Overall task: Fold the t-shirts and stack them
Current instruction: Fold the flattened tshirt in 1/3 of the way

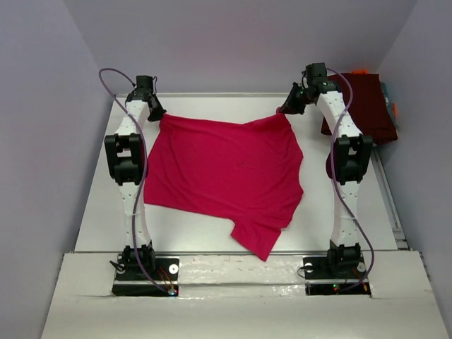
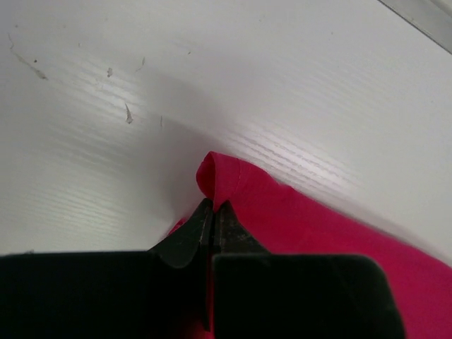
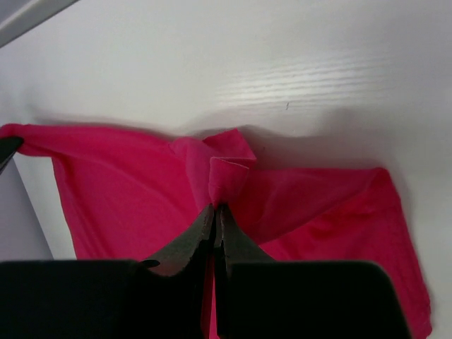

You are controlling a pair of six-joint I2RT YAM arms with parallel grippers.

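Observation:
A crimson-pink t-shirt (image 1: 226, 173) lies spread across the white table, one sleeve trailing toward the near edge. My left gripper (image 1: 157, 113) is shut on its far left corner; the left wrist view shows the jaws (image 2: 213, 205) pinching a small fold of the pink cloth (image 2: 233, 183). My right gripper (image 1: 284, 109) is shut on the far right corner; the right wrist view shows the jaws (image 3: 214, 208) clamped on a bunched fold of cloth (image 3: 229, 173). A folded dark maroon t-shirt (image 1: 367, 106) lies at the far right, beside the right arm.
The white table (image 1: 99, 212) has a raised rim along its right side (image 1: 392, 212). An orange and blue object (image 1: 390, 106) peeks from behind the maroon shirt. Grey walls close in on the left, the right and the back.

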